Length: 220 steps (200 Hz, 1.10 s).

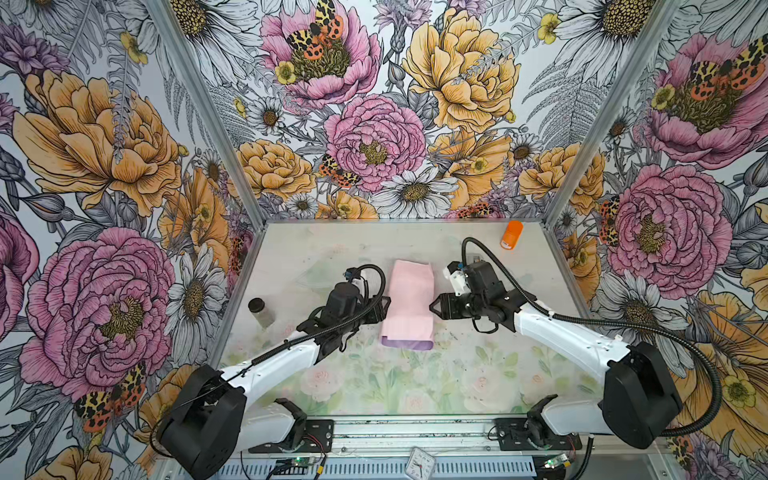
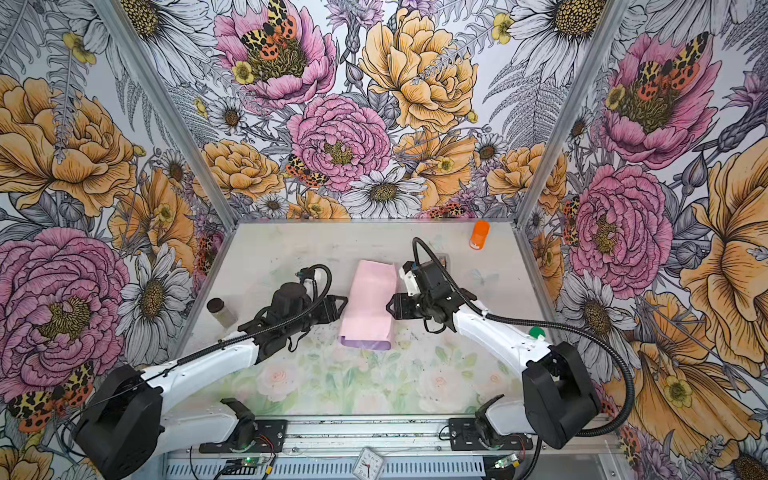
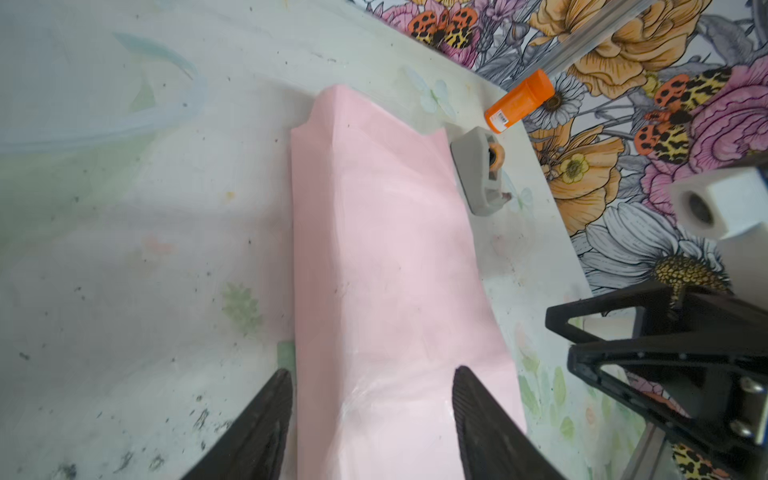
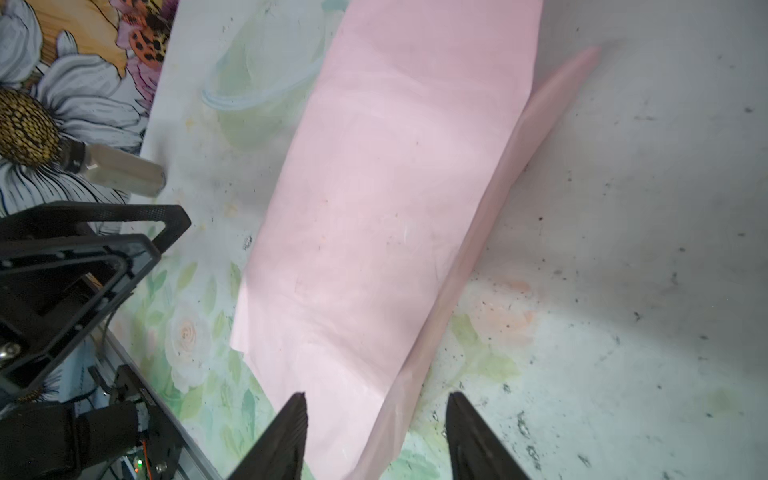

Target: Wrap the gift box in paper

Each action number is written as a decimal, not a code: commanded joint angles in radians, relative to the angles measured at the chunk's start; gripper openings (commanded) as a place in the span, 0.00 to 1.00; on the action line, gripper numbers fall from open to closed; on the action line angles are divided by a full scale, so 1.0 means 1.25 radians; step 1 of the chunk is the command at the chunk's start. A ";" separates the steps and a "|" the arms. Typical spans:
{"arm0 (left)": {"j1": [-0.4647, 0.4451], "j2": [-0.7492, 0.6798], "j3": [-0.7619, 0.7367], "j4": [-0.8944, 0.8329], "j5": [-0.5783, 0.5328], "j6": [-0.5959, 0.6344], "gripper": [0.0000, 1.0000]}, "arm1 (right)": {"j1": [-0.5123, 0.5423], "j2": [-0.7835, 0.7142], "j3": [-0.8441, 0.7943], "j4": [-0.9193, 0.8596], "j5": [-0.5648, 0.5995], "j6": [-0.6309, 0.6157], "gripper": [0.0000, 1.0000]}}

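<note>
Both spread, empty: left pincer (image 1: 385,306), right pincer (image 1: 435,308) flank paper (image 1: 409,299); tape dispenser (image 3: 478,174) nearby

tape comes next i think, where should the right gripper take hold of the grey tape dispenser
Probably from above, jaws across the narrow width of the grey tape dispenser, pressing its two flat sides. It stands on its base beside the far end of the paper, long and thin, with the orange roll hub on one side. The right gripper is open.
</note>
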 commanded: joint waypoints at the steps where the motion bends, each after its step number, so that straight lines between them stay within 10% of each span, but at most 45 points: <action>1: -0.007 -0.006 -0.050 0.097 -0.032 0.036 0.65 | 0.019 -0.001 -0.017 0.022 0.050 -0.066 0.57; 89: -0.052 0.115 -0.078 0.205 0.031 0.079 0.70 | 0.090 0.011 -0.080 0.116 0.066 -0.054 0.59; 220: -0.089 0.145 -0.126 0.225 -0.111 0.108 0.65 | 0.123 0.121 -0.129 0.264 0.170 -0.019 0.55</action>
